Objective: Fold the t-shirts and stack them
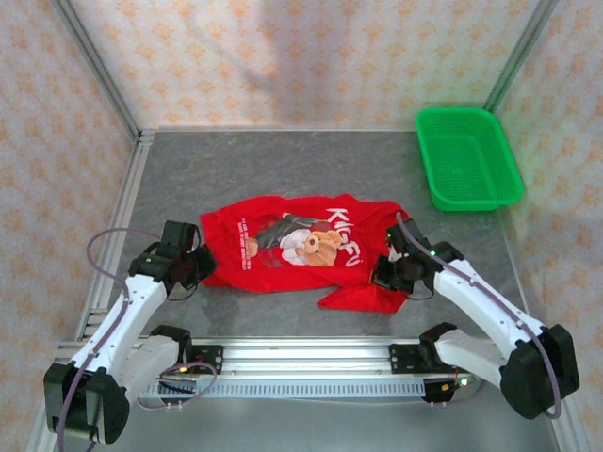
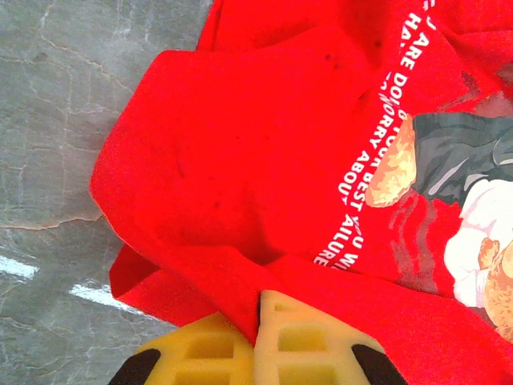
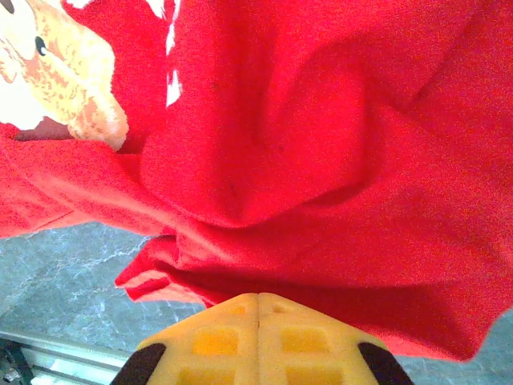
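Observation:
A bright red t-shirt [image 1: 283,273] lies crumpled on the grey table, print side up, showing a brown teddy bear and white lettering. My left gripper [image 1: 193,266] is at the shirt's left edge. In the left wrist view its yellow pads [image 2: 304,337] are shut, with a fold of the t-shirt [image 2: 240,160] pinched between them. My right gripper [image 1: 388,273] is at the shirt's right side. In the right wrist view the t-shirt [image 3: 321,160] bunches down into the closed tips of the gripper [image 3: 258,298], and its lower hem hangs a little above the table.
A green mesh basket [image 1: 468,160] stands at the back right corner. Patterned walls close off the back and both sides. An aluminium rail [image 1: 301,356] runs along the near edge between the arm bases. Bare grey tabletop [image 1: 283,169] stretches behind the shirt.

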Controlling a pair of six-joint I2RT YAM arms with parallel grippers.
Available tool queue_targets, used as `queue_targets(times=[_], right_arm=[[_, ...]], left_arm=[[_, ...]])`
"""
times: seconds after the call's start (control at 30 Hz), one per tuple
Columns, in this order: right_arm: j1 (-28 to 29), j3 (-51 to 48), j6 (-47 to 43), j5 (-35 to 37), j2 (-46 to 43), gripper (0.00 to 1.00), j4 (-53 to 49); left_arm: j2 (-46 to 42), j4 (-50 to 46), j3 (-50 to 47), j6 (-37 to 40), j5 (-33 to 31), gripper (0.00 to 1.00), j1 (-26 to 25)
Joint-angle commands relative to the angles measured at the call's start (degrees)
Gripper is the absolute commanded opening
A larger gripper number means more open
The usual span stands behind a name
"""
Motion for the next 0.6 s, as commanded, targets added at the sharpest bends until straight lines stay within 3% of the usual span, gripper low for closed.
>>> queue_targets(times=[0.0,0.37,0.57], right_arm=[[0.31,6.25,0.83,4.46,-3.48,0.00,-6.96],[0.06,28.15,-0.41,11.55,-3.48,0.00,-13.26],[-4.51,51.35,-6.50,13.68,5.86,0.00,-12.64]], left_arm=[[-1.38,-2.04,1.19,0.92,-0.61,0.00,0.68],[0.81,-5.36,16.20,2.95,-0.17,0.00,2.91],[8.82,-8.37,39.68,7.82,-1.46,0.00,5.05]])
